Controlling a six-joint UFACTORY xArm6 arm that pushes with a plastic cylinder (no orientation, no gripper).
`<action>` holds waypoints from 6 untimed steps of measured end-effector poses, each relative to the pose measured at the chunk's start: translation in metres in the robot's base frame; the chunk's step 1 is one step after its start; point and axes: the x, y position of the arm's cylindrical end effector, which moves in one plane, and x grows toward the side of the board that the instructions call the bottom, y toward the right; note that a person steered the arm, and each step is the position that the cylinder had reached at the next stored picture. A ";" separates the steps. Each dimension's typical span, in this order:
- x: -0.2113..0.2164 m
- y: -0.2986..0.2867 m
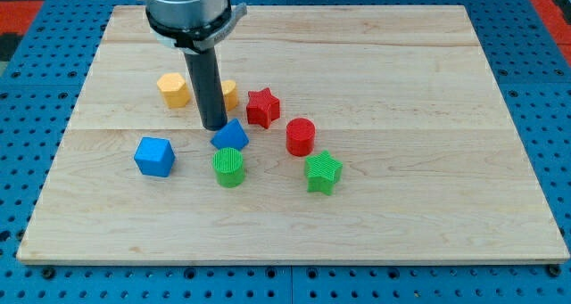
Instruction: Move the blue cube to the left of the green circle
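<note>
The blue cube (153, 156) sits on the wooden board at the view's left. The green circle (228, 167) stands to its right, with a gap between them. My tip (214, 127) is down on the board above and between them, just left of a blue triangular block (231, 135) that sits right above the green circle. The tip is above and to the right of the blue cube, apart from it.
An orange hexagon block (173, 89) lies left of the rod, and another orange block (229, 94) is partly hidden behind it. A red star (262, 107), a red cylinder (301, 136) and a green star (323, 171) lie to the right.
</note>
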 end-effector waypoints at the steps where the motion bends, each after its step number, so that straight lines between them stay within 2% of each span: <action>1: -0.004 -0.038; 2: 0.005 -0.102; 3: 0.009 -0.140; 4: 0.059 -0.124; 5: 0.070 -0.084; 6: 0.070 -0.079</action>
